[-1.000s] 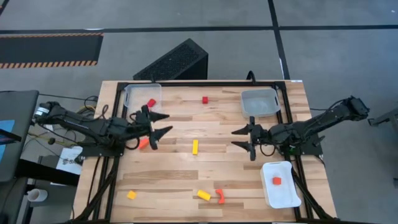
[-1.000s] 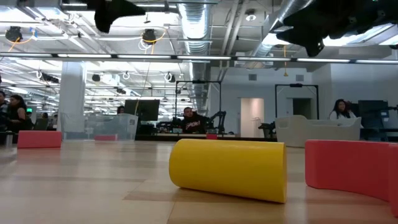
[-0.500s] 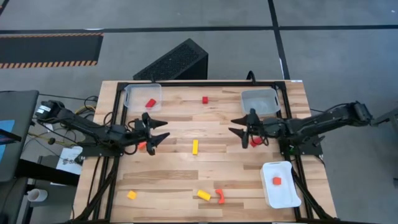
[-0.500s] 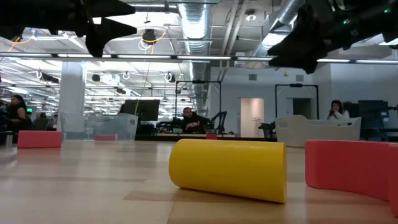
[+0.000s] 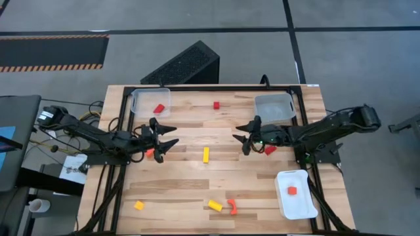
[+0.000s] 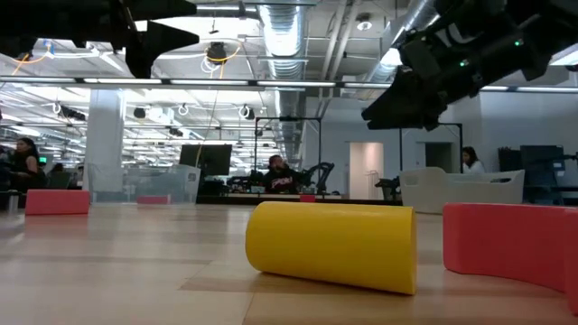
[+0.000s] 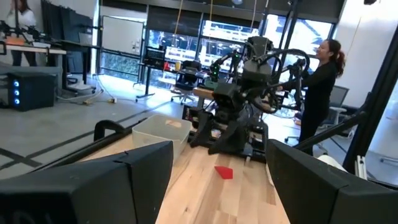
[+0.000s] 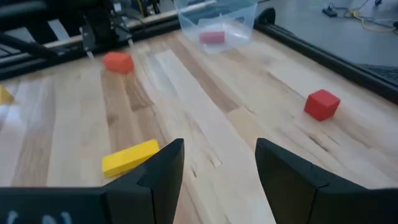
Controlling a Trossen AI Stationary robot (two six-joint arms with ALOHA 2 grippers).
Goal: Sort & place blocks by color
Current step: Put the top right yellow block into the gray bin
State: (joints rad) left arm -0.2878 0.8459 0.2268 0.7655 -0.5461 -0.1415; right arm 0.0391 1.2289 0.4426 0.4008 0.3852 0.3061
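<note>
In the high view my left gripper [image 5: 168, 136] hovers open near the table's left side, beside an orange block [image 5: 151, 153]. My right gripper [image 5: 243, 138] is open right of centre and points toward the table's left; a red block [image 5: 269, 149] lies beside its arm. A yellow bar [image 5: 205, 155] lies flat between the grippers and shows just ahead of the right gripper [image 8: 217, 171] as the yellow bar [image 8: 129, 157]. A red cube [image 5: 216, 105] sits near the far edge. At the near edge lie a yellow bar [image 5: 215, 206], a curved red piece [image 5: 231, 207] and a yellow cube [image 5: 138, 205].
A clear tray [image 5: 149, 99] at the far left holds a red block [image 5: 158, 109]. Another clear tray [image 5: 274, 107] stands at the far right. A white tray [image 5: 294, 193] at the near right holds an orange block [image 5: 292, 191]. A black frame edges the table.
My right gripper has moved toward the table's left and come down, staying open; a red block now shows beside its arm. My left gripper has dropped lower and shifted slightly toward the near edge, still open. No block has moved.
</note>
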